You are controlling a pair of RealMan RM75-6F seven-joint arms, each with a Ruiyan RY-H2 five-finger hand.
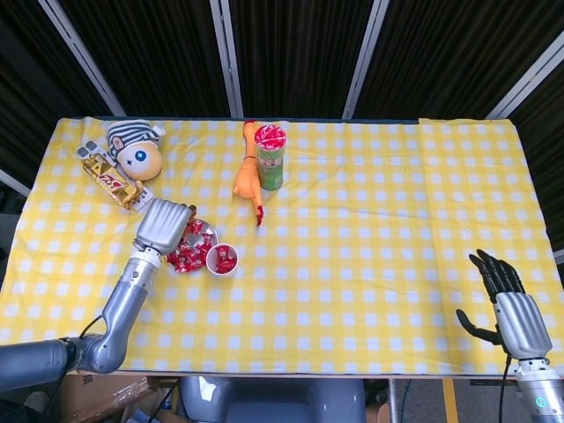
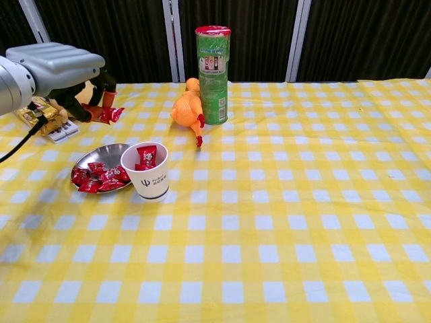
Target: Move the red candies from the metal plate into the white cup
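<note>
I see my left robot hand [image 2: 64, 70] pinching red candies [image 2: 110, 115] in the air above the metal plate [image 2: 86, 159], which holds more candies [image 2: 98, 178] beside the white cup [image 2: 149, 176] with candy inside, while my right robot hand [image 1: 514, 310] hangs open off the desk [image 2: 289, 202].
</note>
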